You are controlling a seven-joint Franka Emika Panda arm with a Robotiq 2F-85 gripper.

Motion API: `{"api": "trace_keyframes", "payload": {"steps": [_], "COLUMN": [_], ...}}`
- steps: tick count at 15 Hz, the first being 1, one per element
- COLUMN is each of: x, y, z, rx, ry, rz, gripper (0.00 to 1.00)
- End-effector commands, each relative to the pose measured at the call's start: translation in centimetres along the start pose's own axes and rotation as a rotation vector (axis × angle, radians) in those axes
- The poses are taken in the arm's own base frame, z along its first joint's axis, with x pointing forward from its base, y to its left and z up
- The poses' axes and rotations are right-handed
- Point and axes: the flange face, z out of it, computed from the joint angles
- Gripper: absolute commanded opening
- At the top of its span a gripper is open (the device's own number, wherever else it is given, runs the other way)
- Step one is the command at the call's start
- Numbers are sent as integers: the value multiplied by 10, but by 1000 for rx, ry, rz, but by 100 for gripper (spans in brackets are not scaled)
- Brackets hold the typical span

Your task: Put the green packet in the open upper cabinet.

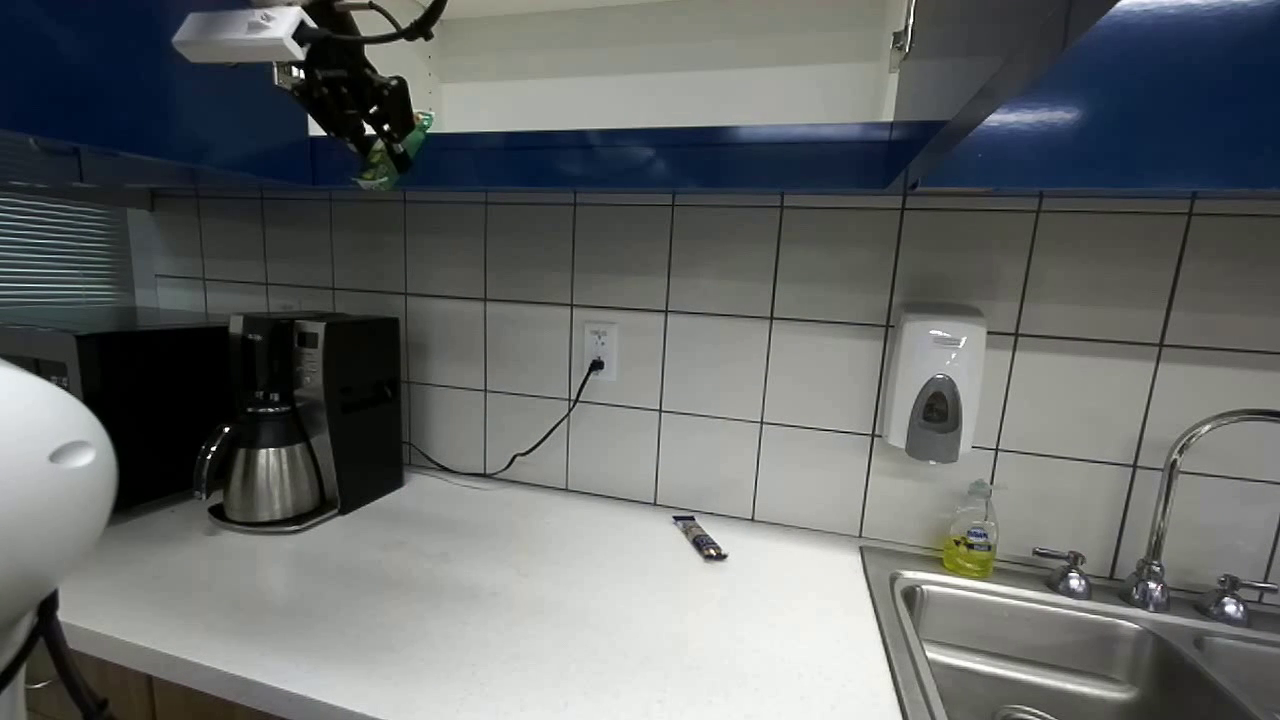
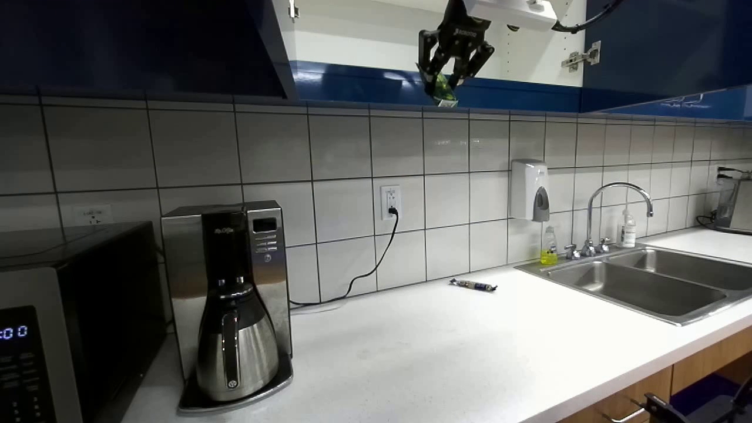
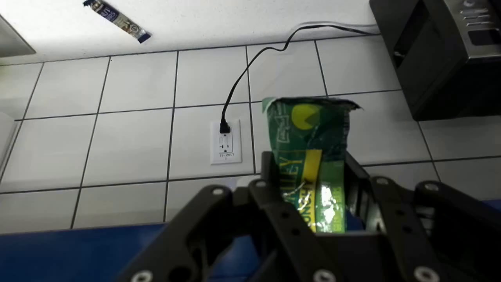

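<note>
Currently, the gripper (image 2: 443,82) is drawn in to a packet's width, its fingers (image 3: 269,168) gripping both sides of the green Valley crunchy-bar packet (image 3: 307,156), which tilts, lower end hanging beneath them. Beyond and above the gripper is the open upper cabinet (image 1: 660,95); in both exterior views the packet overlaps its blue lip (image 1: 640,157). Likely best: keep the grip firm, raise until the dangling end clears that lip, reach forward over the shelf, lower gently, then release.
</note>
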Motion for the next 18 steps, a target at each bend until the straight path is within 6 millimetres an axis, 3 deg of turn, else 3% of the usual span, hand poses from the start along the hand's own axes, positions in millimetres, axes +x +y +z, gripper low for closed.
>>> {"api": "trace_keyframes", "payload": {"steps": [1,10,18], "x": [26,83,127], "y": [-3,3,18], "z": [-15,-27,-13], "rx": [-33,-35,-43], "ry": [6,38,-14], "rz": [22,46,110], "gripper": [16,16,16]}}
